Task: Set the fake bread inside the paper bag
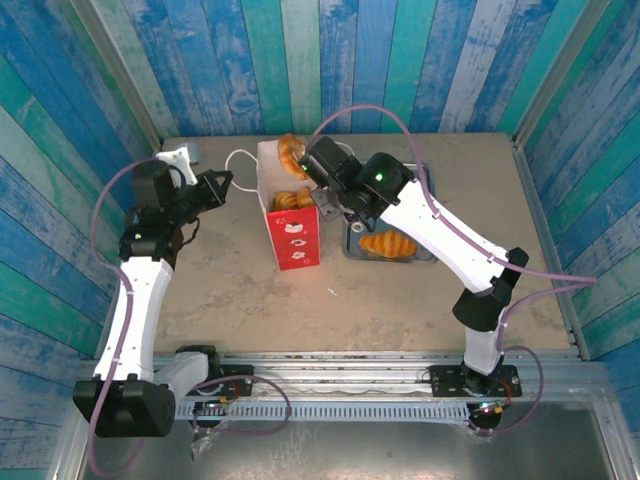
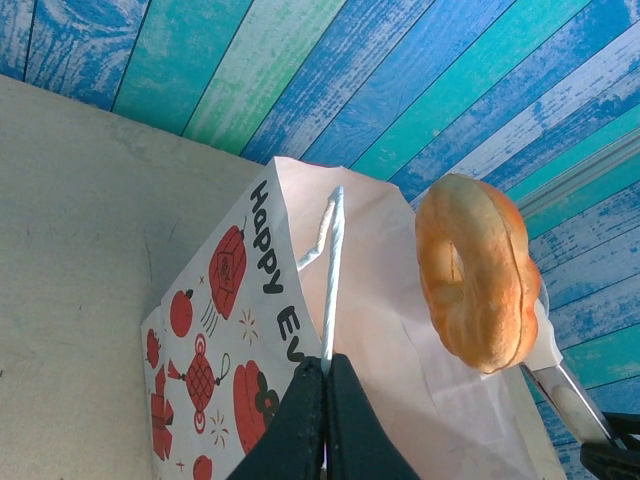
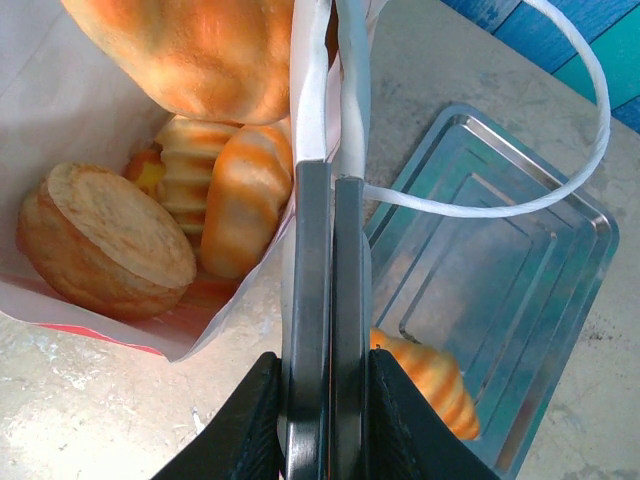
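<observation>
Right gripper (image 3: 322, 400): black fingers squeezed tight around the metal tongs (image 3: 325, 250), right up against the wrist lens.
Tongs: blades pressed nearly together, clamped on the ring-shaped bread (image 2: 470, 270).
Ring-shaped bread: hangs over the open mouth of the paper bag (image 1: 292, 240), at its 12 o'clock end in the top view.
Left gripper (image 2: 327, 400): pinched on the white cord handle (image 2: 330, 280), at 9 o'clock of the bag.
Paper bag: stands upright mid-table, its red panel facing the arm bases.
Inside the bag: round brown bun (image 3: 105, 245) and striped golden rolls (image 3: 235, 190) touch at the bottom.
Grey tray (image 3: 520, 250): just beside the bag at 3 o'clock, with one croissant (image 1: 388, 243) lying on it.
</observation>
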{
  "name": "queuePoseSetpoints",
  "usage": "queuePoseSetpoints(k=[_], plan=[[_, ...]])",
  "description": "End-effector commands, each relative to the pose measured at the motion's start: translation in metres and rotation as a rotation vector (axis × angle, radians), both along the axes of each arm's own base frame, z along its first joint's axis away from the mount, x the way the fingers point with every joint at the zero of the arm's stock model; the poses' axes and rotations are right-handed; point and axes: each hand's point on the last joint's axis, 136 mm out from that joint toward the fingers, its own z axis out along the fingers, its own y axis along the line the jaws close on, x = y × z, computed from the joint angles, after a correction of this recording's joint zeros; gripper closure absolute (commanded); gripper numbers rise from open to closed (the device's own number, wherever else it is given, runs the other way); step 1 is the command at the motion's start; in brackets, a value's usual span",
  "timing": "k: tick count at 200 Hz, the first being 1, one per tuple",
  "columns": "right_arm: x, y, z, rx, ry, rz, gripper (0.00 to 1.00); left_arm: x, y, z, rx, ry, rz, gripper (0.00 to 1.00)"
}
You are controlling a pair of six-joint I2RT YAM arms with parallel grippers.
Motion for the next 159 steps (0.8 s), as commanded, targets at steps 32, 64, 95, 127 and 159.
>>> queuePoseSetpoints(k=[32,64,95,127,159], plan=[[-0.009,0.016,0.016,0.086,0.011,0.058,0.76,-0.007,0.001,0.011,-0.011,-0.048,0.003,1.0],[-0.012,0.024,0.023,0.132,0.012,0.083,0.76,-0.007,0.0,0.011,-0.013,-0.048,0.002,1.0],[-0.016,0.029,0.019,0.14,0.031,0.096,0.76,-0.007,0.0,0.011,-0.013,-0.047,-0.001,1.0],[-0.015,0.024,0.032,0.148,-0.01,0.086,0.76,-0.006,0.0,0.011,-0.013,-0.048,-0.001,1.0],[-0.016,0.017,0.055,0.169,-0.068,0.08,0.76,-0.007,0.0,0.011,-0.013,-0.045,0.001,1.0]])
